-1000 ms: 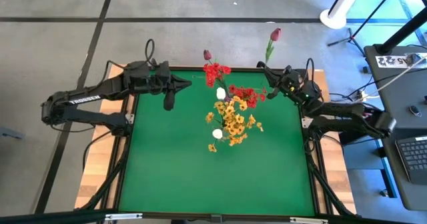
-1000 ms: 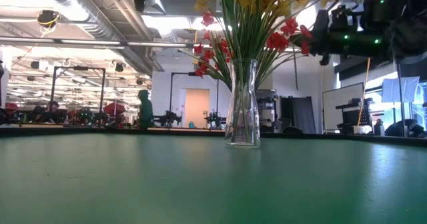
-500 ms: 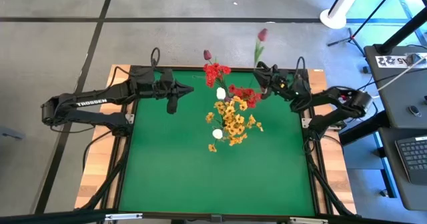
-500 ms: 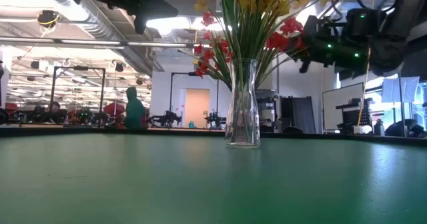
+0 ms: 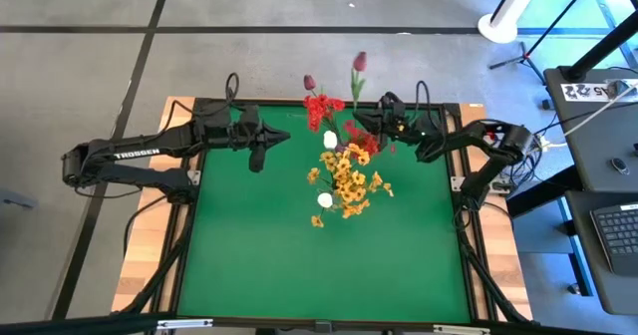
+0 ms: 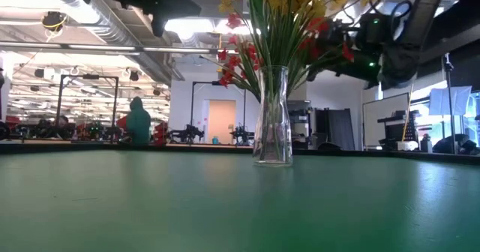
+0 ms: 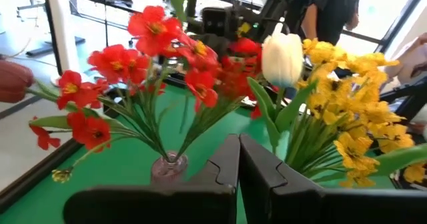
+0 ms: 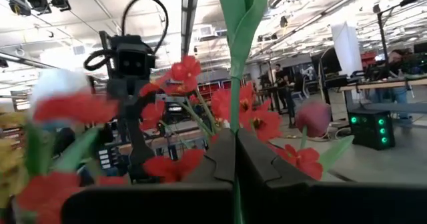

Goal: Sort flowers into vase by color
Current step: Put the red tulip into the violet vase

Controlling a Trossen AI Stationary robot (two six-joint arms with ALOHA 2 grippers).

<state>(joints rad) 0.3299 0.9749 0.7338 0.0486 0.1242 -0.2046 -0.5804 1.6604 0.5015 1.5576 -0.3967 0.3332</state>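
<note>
Left arm: reaches in from the table's left side, its left gripper [image 5: 255, 154] hanging above the green table [image 5: 249, 245] just left of the bouquet. Fingers pressed together on nothing, as the left wrist view shows. It has barely shifted over the last second; waiting.

Vases [image 6: 273, 117]: clear glass, upright near the middle of the far half of the table. One already holds yellow blossom clusters [image 5: 349, 183] and white tulip buds, the other red blossom clusters [image 5: 324, 107] and one dark maroon bud [image 5: 309, 81] leaning out past the far edge. The colours stand apart in two vases; the red flowers' own vase shows in the left wrist view.

Pink-maroon bud on its green stem [image 5: 359, 62]: the item in transit. A second ago it stood well to the right, over the table's far right corner; now it sits just beside the red clusters, close to their vase's mouth as seen from above.

Right gripper [image 5: 380, 114]: clenched on that stem, which the right wrist view shows pinched between the closed fingers, leaf rising above them. The arm has swung leftward from the right edge toward the bouquet.

Reading: delivery nearly complete. Remaining, by my judgement, are lowering the stem end into the narrow neck among crowded stems, then release. Risk: snagging the red clusters or nudging a vase.
</note>
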